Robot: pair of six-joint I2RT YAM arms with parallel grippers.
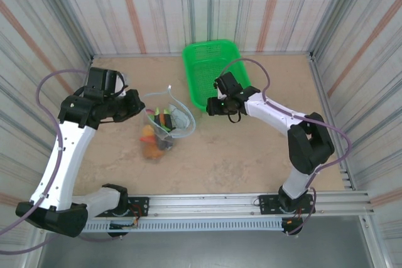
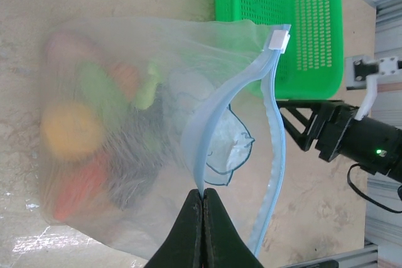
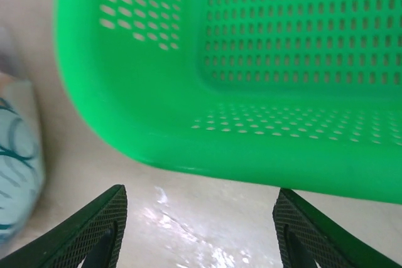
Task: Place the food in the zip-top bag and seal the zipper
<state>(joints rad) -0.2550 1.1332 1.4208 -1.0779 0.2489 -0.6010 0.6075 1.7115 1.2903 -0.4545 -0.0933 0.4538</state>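
**Grippers, bag and surroundings**

Recorded left gripper [image 2: 202,194] pinched together on the zipper [image 2: 212,117] at its near end, with the two strips parted beyond. Found right gripper [image 3: 199,191] spread apart, low over table [image 1: 251,155], just beside green basket [image 3: 251,61]. Logged zip-top bag [image 2: 207,61] lying between both arms, near the green basket's left corner, with food [image 2: 72,131] blurred inside. Noted the green basket's wall close behind the bag mouth, and white tab [image 2: 278,39] at the zipper's far end.

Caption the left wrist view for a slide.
Left gripper pinches the open zipper of the zip-top bag, food inside, green basket behind.
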